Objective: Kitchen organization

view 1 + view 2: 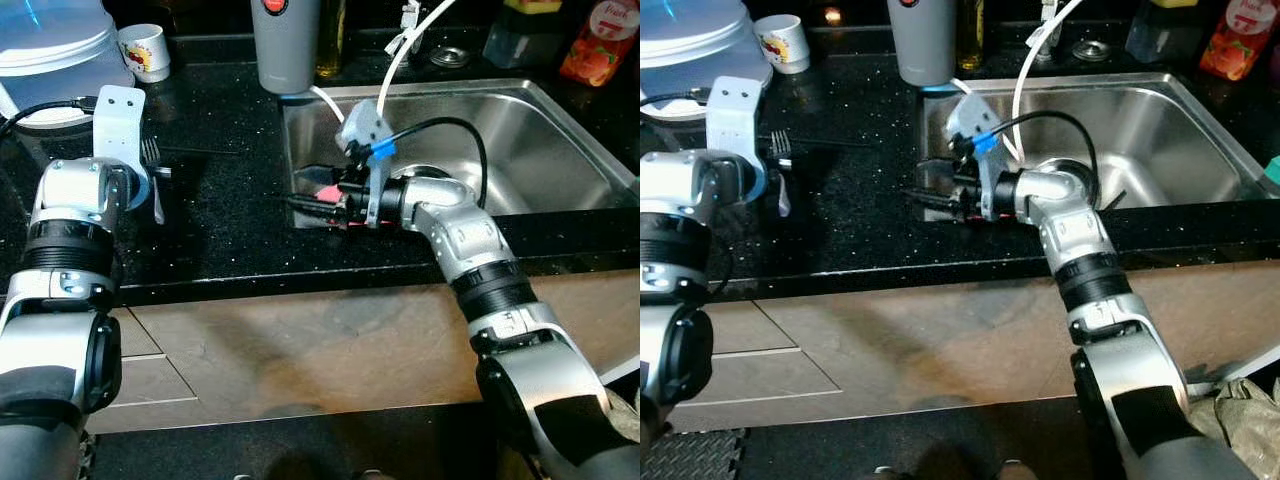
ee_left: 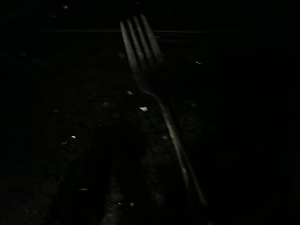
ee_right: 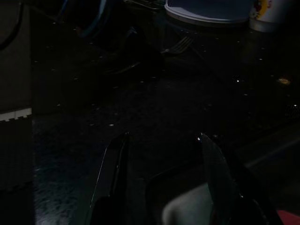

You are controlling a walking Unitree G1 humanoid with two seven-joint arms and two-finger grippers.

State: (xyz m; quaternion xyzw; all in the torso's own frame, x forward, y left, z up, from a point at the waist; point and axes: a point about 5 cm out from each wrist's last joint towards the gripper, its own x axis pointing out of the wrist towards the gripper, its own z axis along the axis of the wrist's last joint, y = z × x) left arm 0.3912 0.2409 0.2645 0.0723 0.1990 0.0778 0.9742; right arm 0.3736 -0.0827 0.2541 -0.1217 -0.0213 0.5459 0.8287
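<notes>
A metal fork [image 1: 150,152] lies on the black speckled countertop [image 1: 230,190], tines toward the back wall. The same fork [image 2: 154,93] is dimly visible in the dark left wrist view. My left wrist [image 1: 115,130] hangs right over it, hiding the fingers beneath. My right gripper [image 1: 292,205] reaches over the sink's left rim onto the counter. Its two black fingers [image 3: 112,173] stand apart, so it is open. Something pale and rounded [image 3: 187,211] sits low between them; I cannot tell what it is.
The steel sink [image 1: 540,130] lies at the right, with a white hose [image 1: 400,50] curving into it. Along the back stand a grey tumbler [image 1: 285,45], a white cup [image 1: 145,50], a lidded plastic container [image 1: 50,40] and a juice bottle [image 1: 600,40].
</notes>
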